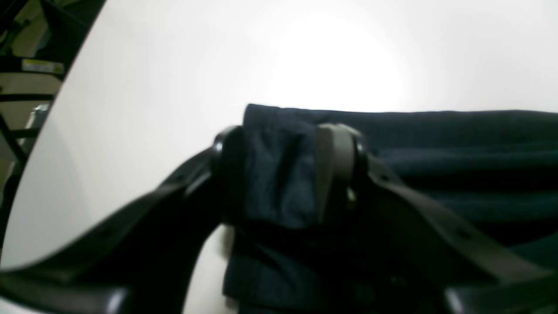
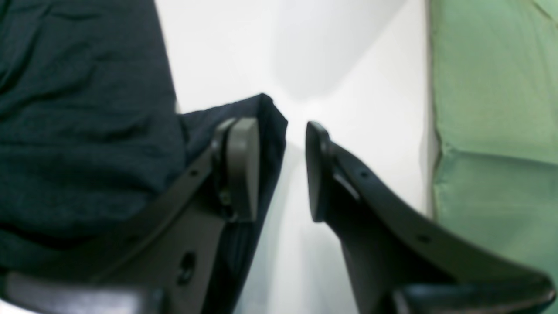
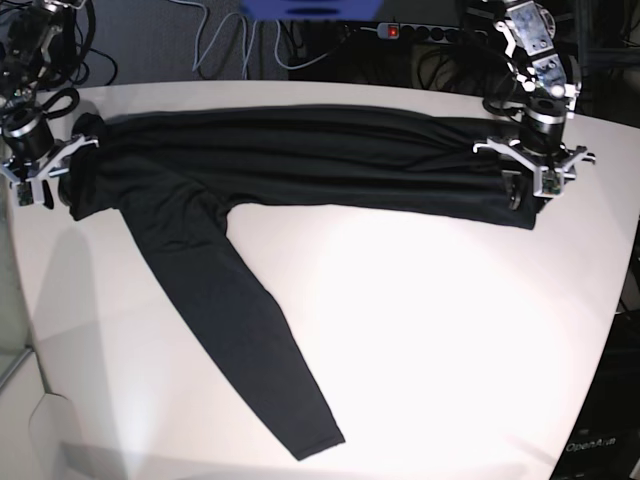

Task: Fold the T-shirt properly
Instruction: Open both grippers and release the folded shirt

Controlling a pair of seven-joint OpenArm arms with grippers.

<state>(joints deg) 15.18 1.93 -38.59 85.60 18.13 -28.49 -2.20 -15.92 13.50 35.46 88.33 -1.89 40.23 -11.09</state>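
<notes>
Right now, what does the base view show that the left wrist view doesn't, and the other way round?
Only the base view shows the T-shirt whole: a folded band across the table, one sleeve trailing toward the near edge, and the right gripper at its far end. Only the left wrist view shows fabric bunched between the left gripper jaws, which stand apart. Both show the shirt's end at that gripper.

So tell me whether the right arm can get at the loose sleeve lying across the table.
Probably yes: the sleeve lies flat with nothing on it, and the right tool looks open beside the T-shirt.
</notes>
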